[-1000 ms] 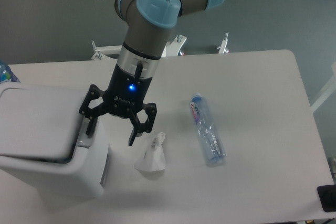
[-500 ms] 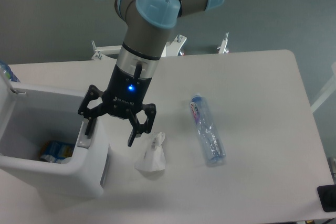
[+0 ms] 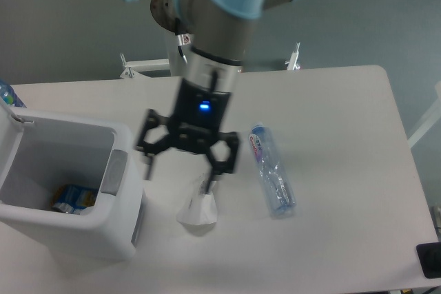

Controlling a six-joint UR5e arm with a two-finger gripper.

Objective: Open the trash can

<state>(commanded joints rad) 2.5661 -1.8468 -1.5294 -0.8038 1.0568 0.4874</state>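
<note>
Bin (image 3: 41, 201) sits at left edge of worktop (image 3: 331, 101), lid flipped up and mostly out of shot, inside wide open. Grey button strip (image 3: 114, 171) on right rim. Some crumpled packaging (image 3: 69, 197) at bottom, can't really tell what. Claw (image 3: 180, 170) hangs just right of bin, fingers spread wide, holding nothing, a bit motion-blurred. Wadded tissue (image 3: 198, 208) right below one finger. Squashed bottle (image 3: 271, 178) lying further right.
</note>
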